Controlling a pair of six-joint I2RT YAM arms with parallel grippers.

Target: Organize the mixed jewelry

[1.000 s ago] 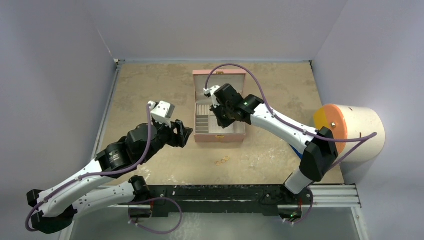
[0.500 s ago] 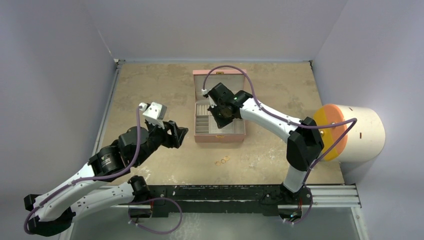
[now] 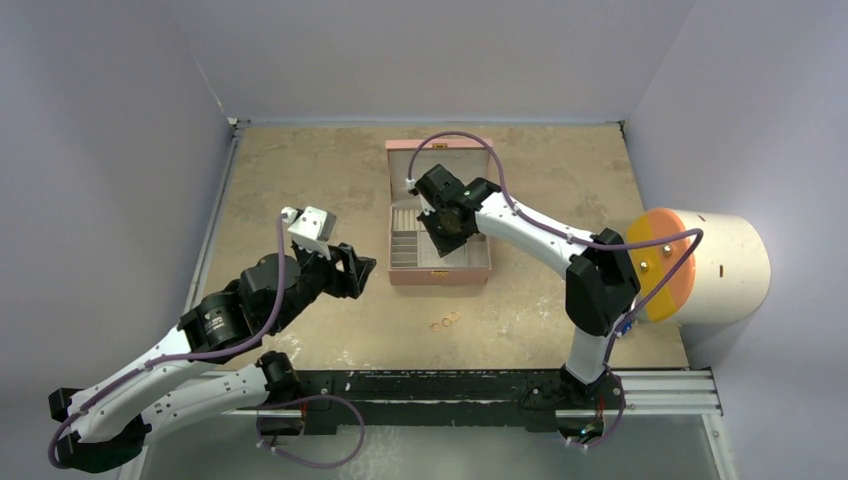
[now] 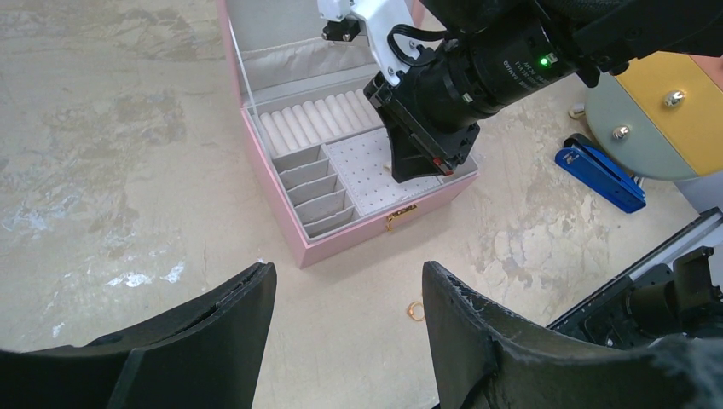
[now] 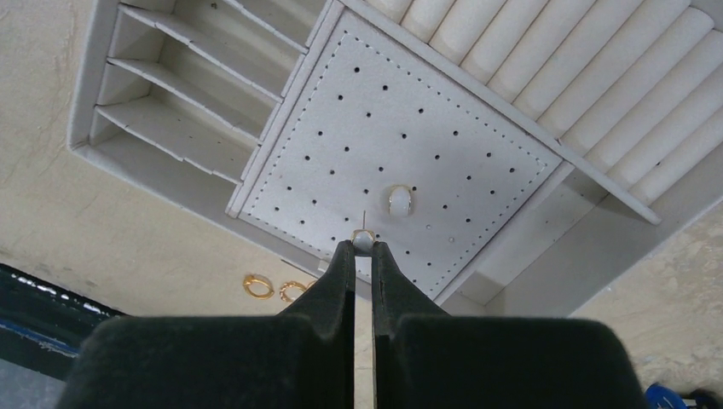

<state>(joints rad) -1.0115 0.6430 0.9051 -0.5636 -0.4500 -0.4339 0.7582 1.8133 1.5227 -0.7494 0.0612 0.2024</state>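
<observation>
Right wrist: right gripper (image 5: 363,249) pinches pearl stud earring (image 5: 364,239) above jewelry box (image 5: 518,240) perforated panel (image 5: 341,128); left gripper (image 4: 345,291) agape, left of box.

A pink box (image 3: 440,274) sat at the middle of your desk (image 3: 300,180), its lid (image 3: 400,170) thrown back. Inside, you saw beige ring rolls (image 5: 546,77) along the far side, a perforated panel (image 5: 358,119) before them and narrow slots (image 5: 179,94) to its left. A white drum (image 3: 730,260) with an orange-and-yellow face stood at the right edge, a blue clip (image 4: 597,168) lying near it.
</observation>
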